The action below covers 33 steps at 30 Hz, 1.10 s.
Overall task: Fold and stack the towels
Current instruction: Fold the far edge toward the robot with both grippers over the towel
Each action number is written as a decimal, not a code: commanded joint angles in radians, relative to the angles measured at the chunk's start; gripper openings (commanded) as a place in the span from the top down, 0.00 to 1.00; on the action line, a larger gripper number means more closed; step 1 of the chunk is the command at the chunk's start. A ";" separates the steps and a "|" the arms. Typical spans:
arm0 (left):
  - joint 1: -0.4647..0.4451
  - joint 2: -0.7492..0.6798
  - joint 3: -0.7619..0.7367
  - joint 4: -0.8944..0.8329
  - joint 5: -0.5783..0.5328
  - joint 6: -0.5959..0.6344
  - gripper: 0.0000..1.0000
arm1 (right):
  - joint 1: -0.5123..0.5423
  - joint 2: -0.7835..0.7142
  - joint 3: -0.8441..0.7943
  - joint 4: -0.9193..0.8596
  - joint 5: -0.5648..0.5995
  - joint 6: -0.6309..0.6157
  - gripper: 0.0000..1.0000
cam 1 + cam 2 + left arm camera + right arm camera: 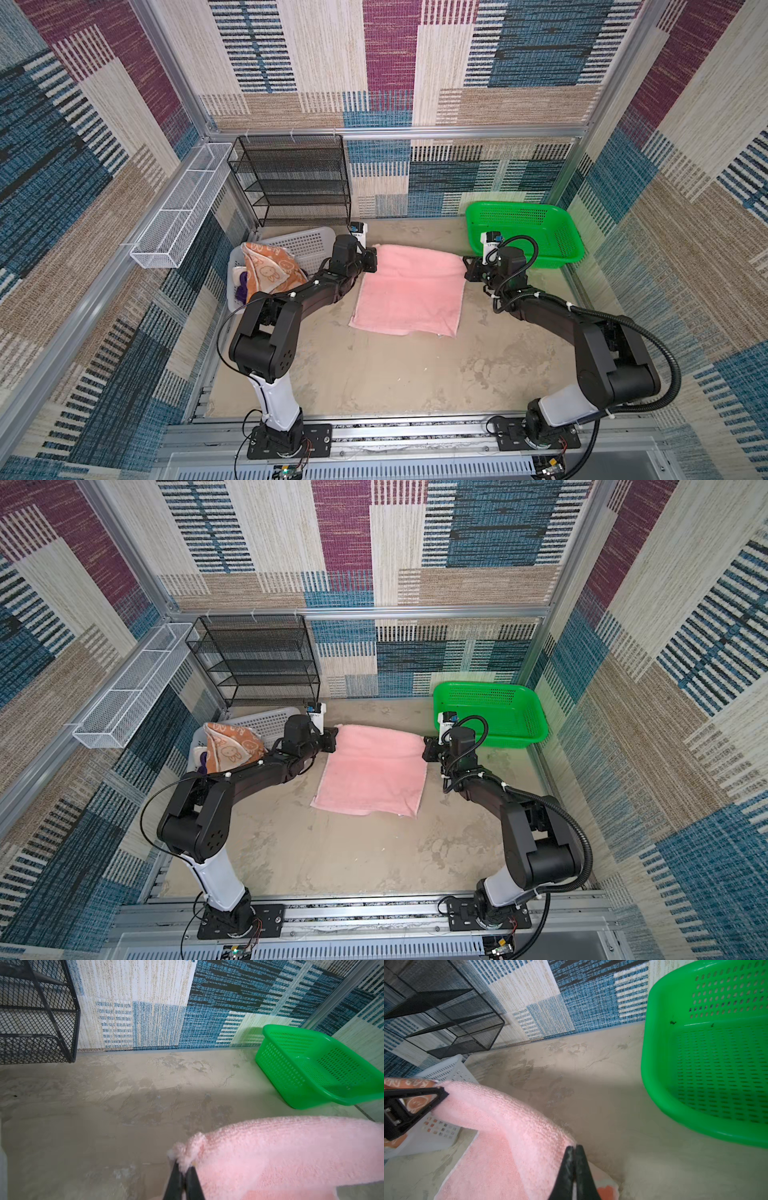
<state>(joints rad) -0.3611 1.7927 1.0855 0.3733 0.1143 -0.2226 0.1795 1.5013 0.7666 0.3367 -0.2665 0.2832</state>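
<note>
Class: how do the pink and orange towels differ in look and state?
The pink towel is plain; the orange towel has cartoon figures. The pink towel is partly held up off the table, corners pinched by the left gripper and right gripper; the orange towel sits crumpled in the white basket. Both are terry cloth.

At the bottom centre of the frame, the right gripper is pinching a corner of the pink towel between closed jaws. At the left edge, the left gripper is clamping another corner. The green basket is sitting at the right, and the black mesh rack is standing at the upper left.
</note>
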 commanded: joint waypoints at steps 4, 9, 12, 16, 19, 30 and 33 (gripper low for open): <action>0.001 -0.105 -0.093 0.105 0.055 -0.003 1.00 | 0.017 -0.144 -0.082 -0.035 -0.093 0.000 1.00; -0.001 -0.193 -0.179 0.101 0.063 0.002 1.00 | 0.046 -0.230 -0.149 -0.101 -0.117 0.016 1.00; -0.001 -0.230 -0.226 0.096 0.074 -0.001 1.00 | 0.076 -0.264 -0.195 -0.123 -0.111 0.026 1.00; -0.001 -0.285 -0.293 0.091 0.073 -0.009 1.00 | 0.104 -0.318 -0.251 -0.151 -0.095 0.050 1.00; -0.002 -0.315 -0.328 0.073 0.076 -0.006 1.00 | 0.119 -0.350 -0.285 -0.174 -0.085 0.071 1.00; -0.027 -0.333 -0.435 0.064 0.090 -0.030 1.00 | 0.183 -0.356 -0.391 -0.188 -0.098 0.170 1.00; -0.038 -0.344 -0.471 0.077 0.087 -0.029 1.00 | 0.192 -0.364 -0.420 -0.202 -0.099 0.191 1.00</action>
<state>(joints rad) -0.3923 1.4624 0.6392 0.4309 0.1921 -0.2371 0.3645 1.1435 0.3645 0.1410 -0.3588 0.4328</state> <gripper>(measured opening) 0.069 0.055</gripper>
